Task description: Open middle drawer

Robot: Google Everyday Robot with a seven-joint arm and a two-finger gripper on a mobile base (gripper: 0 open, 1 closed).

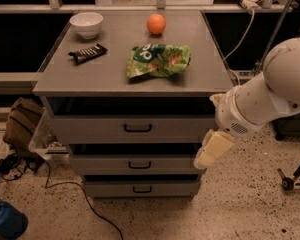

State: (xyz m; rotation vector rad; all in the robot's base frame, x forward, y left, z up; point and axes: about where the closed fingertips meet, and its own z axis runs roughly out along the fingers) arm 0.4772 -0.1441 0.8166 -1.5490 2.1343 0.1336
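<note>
The grey cabinet [90, 81] has three stacked drawers. The middle drawer [100, 164] is a grey front with a small black bar handle [140, 165]; it sits flush between the top drawer [90, 129] and the bottom drawer [110, 188]. My gripper [211, 150] is cream-coloured and hangs from the white arm [260, 101] at the cabinet's right front corner. It is level with the middle drawer's right end, well to the right of the handle and not touching it.
On the cabinet top lie a white bowl [87, 23], an orange [156, 24], a green chip bag [159, 60] and a black snack bar [88, 53]. A brown bag [21, 124], cables and a blue object [5, 220] lie on the floor at the left. A wheeled stand base [292, 176] is at the right.
</note>
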